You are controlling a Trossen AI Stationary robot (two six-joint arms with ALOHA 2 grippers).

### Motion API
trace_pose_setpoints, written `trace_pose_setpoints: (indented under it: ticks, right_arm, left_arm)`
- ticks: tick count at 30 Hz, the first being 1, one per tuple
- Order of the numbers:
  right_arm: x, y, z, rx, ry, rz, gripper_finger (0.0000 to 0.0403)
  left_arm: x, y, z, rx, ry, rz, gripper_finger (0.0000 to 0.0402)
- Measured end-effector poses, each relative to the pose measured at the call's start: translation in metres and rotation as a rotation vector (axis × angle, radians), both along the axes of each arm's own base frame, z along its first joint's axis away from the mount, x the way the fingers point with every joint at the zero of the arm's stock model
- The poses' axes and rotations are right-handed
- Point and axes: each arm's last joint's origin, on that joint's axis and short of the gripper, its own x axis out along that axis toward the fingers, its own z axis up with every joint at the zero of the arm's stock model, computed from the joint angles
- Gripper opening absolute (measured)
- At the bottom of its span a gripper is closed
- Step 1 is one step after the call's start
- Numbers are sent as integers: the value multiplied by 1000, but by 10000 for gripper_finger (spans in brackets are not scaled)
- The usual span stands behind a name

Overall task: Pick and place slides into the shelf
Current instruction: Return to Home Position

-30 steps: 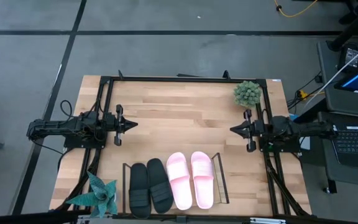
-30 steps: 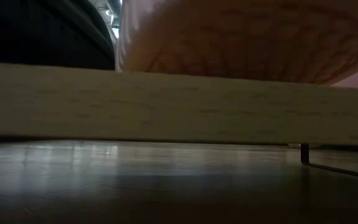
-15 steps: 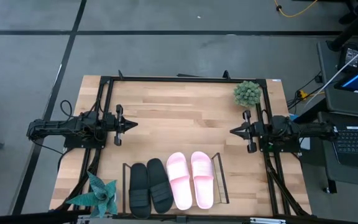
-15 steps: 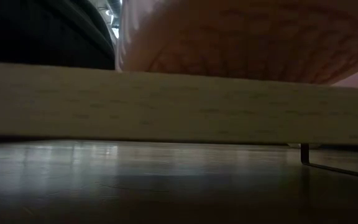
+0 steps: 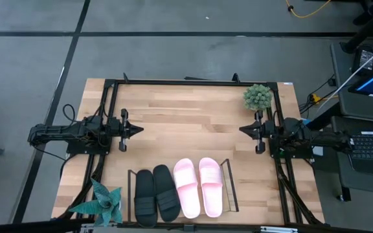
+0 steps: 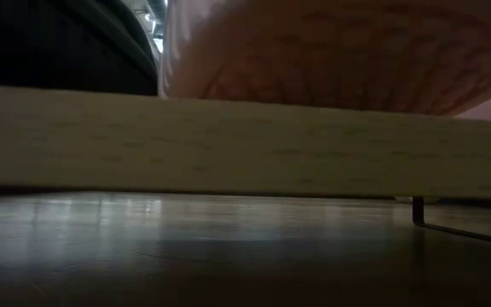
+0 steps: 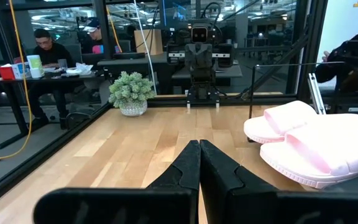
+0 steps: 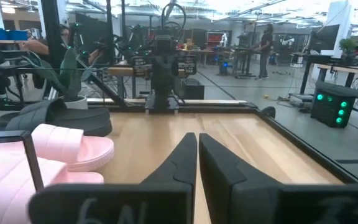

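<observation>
Grey floor [image 5: 173,19] surrounds the wooden table [image 5: 186,110]; desks [image 7: 55,73] stand beyond.

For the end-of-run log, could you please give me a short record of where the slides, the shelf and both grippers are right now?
black slides: side by side in the shelf, left half
pink slides: side by side in the shelf, right of the black pair
shelf: at one edge of the table, holding all four
left gripper: shut, empty, at the table's left side, pointing inward
right gripper: shut, empty, at the right side, facing the left one
round potted plant: near the right arm
spiky plant: beside the shelf's left end
</observation>
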Motion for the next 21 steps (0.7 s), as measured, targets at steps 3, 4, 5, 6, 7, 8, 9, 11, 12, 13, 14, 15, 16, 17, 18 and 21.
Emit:
trace_pose_setpoints:
  ticks: [3,4,5,6,7,8,9,11,12,13,14,15,16,17,18,21]
  right_arm:
    - [0,0,0,12,0,0,21]
    - [0,0,0,10,0,0,21]
    - [0,0,0,11,1,0,21]
    - [0,0,0,12,1,0,21]
    - [0,0,0,12,1,0,21]
    - [0,0,0,11,2,0,21]
    - [0,0,0,10,1,0,21]
    - [0,0,0,11,1,0,21]
    - [0,0,0,12,1,0,21]
    - [0,0,0,11,1,0,21]
    - [0,0,0,10,1,0,21]
    - [0,0,0,10,2,0,21]
    - [0,0,0,11,2,0,21]
    - [0,0,0,12,2,0,21]
    - [0,0,0,12,1,0,21]
    - [0,0,0,10,2,0,21]
  left_arm:
    - [0,0,0,0,0,0,0]
    - [0,0,0,0,0,0,0]
    - [0,0,0,0,0,0,0]
    - [0,0,0,0,0,0,0]
    - [0,0,0,0,0,0,0]
    - [0,0,0,0,0,0,0]
    - [0,0,0,0,0,0,0]
    - [0,0,0,0,0,0,0]
    - [0,0,0,0,0,0,0]
    - [0,0,0,0,0,0,0]
    - [0,0,0,0,0,0,0]
    - [0,0,0,0,0,0,0]
    - [0,0,0,0,0,0,0]
    - [0,0,0,0,0,0,0]
    - [0,0,0,0,0,0,0]
    - [0,0,0,0,0,0,0]
